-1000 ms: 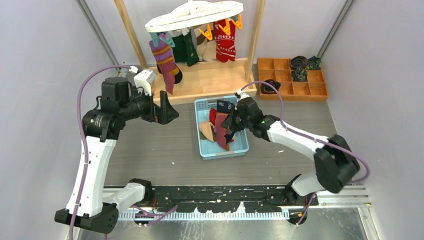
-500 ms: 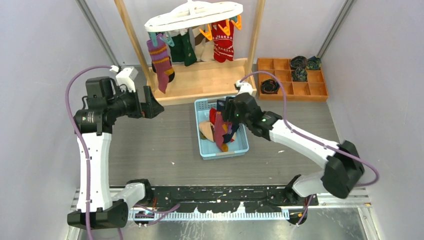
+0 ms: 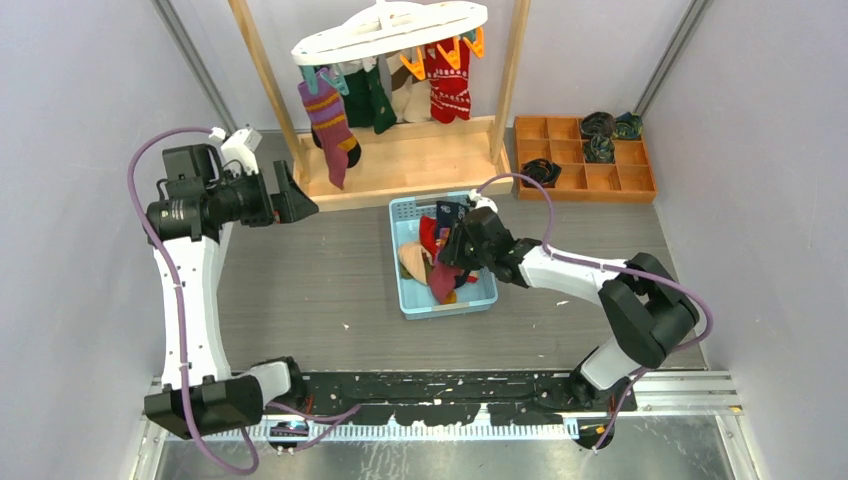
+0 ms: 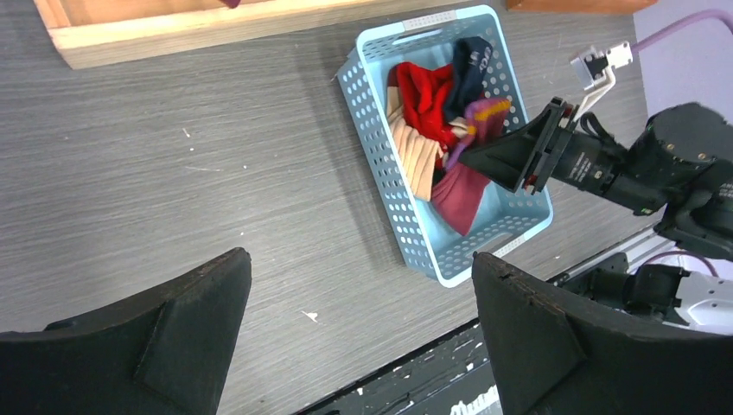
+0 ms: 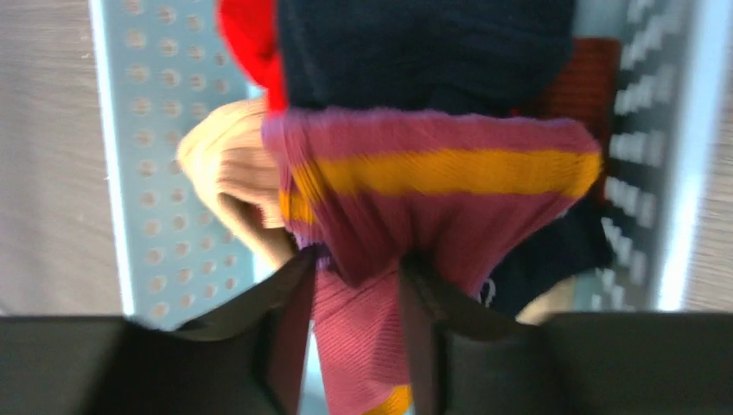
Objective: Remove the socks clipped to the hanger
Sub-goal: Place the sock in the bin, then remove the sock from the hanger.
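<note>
Moved: left claw (image 3: 296,196) drew back leftward, jaws wide apart, empty | right claw (image 5: 356,290) pinching purple-striped sock (image 5: 432,190) over blue basket (image 3: 484,296) | other socks (image 3: 450,85) hang clipped on hanger (image 3: 390,30) above counter (image 3: 300,290)

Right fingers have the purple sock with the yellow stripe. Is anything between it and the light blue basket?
Only other socks. The right fingers are shut on the purple yellow-striped sock directly above the light blue perforated plastic basket. Its open top holds only loose socks in red, beige and navy.
</note>
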Robot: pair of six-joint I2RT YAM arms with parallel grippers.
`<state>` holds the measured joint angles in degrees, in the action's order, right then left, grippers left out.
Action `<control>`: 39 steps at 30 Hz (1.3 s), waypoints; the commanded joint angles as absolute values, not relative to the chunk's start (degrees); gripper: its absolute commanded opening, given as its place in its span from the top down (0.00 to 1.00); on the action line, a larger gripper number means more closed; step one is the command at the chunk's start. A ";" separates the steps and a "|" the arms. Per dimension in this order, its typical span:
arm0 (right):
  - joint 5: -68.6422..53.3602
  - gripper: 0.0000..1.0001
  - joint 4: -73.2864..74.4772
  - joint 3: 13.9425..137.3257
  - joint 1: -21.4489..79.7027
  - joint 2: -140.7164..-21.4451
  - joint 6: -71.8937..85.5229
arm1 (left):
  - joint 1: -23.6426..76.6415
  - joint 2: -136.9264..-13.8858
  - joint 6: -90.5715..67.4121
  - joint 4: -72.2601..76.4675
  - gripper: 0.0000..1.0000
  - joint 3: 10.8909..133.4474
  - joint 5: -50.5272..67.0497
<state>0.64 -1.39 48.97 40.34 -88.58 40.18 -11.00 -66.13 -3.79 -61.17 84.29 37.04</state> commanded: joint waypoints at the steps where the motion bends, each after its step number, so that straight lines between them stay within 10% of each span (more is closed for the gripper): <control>1: 10.03 0.48 -6.59 50.36 41.58 -84.27 36.08 | -14.40 -68.70 -2.17 -61.43 0.00 87.96 41.22; 14: -7.49 0.10 -13.83 91.75 41.31 -108.24 29.61 | -18.96 -72.30 -2.46 -61.33 0.00 90.69 43.32; 34: -20.58 0.13 -36.35 126.25 39.55 -141.86 38.55 | -20.72 -73.22 -2.51 -61.08 0.00 91.99 46.08; 39: -21.99 0.29 -40.71 127.97 39.57 -144.18 44.01 | -20.96 -73.03 -2.50 -60.70 0.00 91.81 45.96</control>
<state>-19.27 -33.15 125.54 39.46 -143.06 38.33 -20.34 -73.78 -2.72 -61.54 89.97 44.25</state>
